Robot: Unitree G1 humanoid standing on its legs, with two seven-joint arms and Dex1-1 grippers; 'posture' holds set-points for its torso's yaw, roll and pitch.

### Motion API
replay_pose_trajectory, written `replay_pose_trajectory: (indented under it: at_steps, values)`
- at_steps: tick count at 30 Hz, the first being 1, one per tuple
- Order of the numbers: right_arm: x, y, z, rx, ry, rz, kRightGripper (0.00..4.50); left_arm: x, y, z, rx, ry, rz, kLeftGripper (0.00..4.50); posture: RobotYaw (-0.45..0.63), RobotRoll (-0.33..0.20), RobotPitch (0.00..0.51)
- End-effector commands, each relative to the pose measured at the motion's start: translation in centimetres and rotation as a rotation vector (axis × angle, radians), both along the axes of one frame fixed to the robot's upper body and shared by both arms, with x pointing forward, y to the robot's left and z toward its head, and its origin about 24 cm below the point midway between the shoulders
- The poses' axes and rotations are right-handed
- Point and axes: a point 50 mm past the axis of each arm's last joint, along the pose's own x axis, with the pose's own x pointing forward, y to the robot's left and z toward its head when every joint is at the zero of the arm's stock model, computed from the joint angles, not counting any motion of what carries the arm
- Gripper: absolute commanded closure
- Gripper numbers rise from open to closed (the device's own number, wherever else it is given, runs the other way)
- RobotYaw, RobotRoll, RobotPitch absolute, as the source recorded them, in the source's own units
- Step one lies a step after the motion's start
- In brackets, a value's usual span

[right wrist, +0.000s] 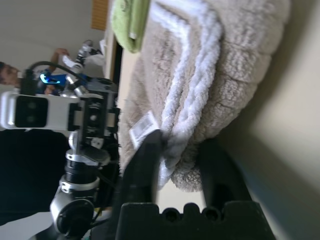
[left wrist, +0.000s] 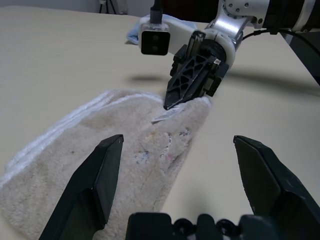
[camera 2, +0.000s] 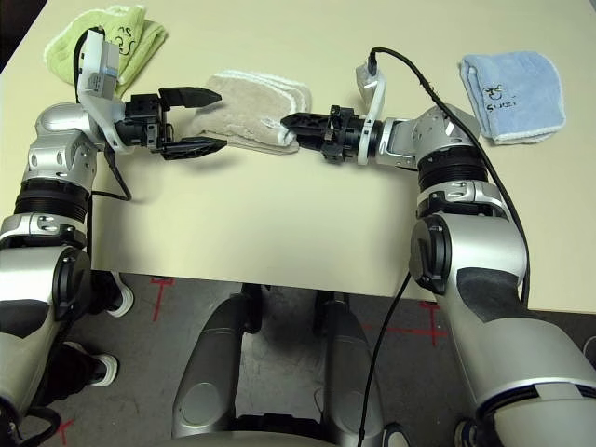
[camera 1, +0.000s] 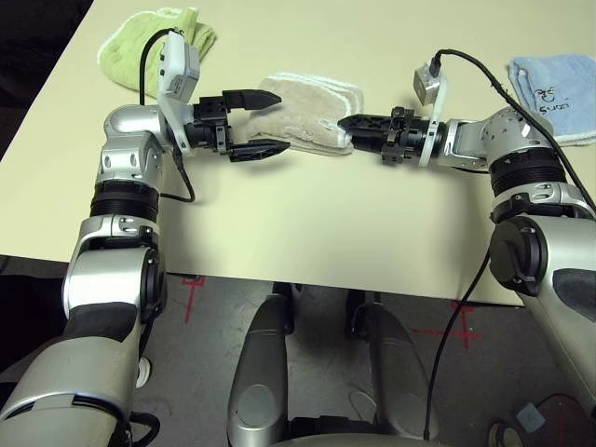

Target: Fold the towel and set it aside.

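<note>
Beige terry marks the towel [camera 1: 303, 114], which lies folded into a thick bundle on the table [camera 1: 307, 233], toward twelve o'clock of the tabletop's middle. Its white stitched edging runs along the far side and curls round the end at three o'clock, where the layers stack up.

At that three o'clock end the right gripper [camera 1: 346, 128] is pinched narrow on the towel's edge, one finger above and one below the stacked layers; the right wrist view shows the white care tag [right wrist: 141, 126] just beside the upper finger. At the nine o'clock end the left gripper [camera 1: 270, 121] is spread wide, its fingers [left wrist: 95, 185] straddling the towel's end without closing on it; one lies over the cloth, the other beside its near edge.

From the towel toward six o'clock the tabletop is bare right down to the near edge, giving broad room between the two forearms. A light-green folded towel [camera 1: 154, 42] sits at ten o'clock near the far left corner, well apart from the beige one. A light-blue folded towel [camera 1: 557, 91] lies at two o'clock by the right edge, beyond the right arm's wrist.
</note>
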Motion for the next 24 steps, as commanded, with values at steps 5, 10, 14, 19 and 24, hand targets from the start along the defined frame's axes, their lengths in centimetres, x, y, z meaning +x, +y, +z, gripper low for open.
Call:
replay_pose_trajectory:
  at_steps: [5, 10, 14, 19, 24]
  values:
    - [0.0, -1.2, -1.1, -0.015, 0.035, -0.054, 4.49, -0.2, 0.1, -0.6, 0.027, 0.005, -0.014, 0.0, 0.14, 0.0, 0.368]
    - [0.1, -2.4, 0.1, 0.029, -0.026, -0.098, 4.49, -0.3, 0.2, -0.8, 0.034, 0.007, -0.015, 0.0, 0.14, 0.0, 0.368]
    - [0.4, -3.5, 1.5, 0.068, -0.118, -0.166, 4.49, -0.3, 0.3, -0.8, 0.035, 0.008, -0.011, 0.0, 0.13, 0.0, 0.367]
    - [1.1, -5.4, 4.1, 0.095, -0.366, -0.328, 4.49, -0.2, 0.5, -0.8, 0.02, 0.013, 0.008, 0.0, 0.11, 0.0, 0.367]
    - [1.0, -7.6, 7.3, 0.177, -0.626, -0.48, 4.49, 0.0, 0.6, -1.0, 0.006, 0.013, 0.033, 0.0, 0.09, 0.0, 0.369]
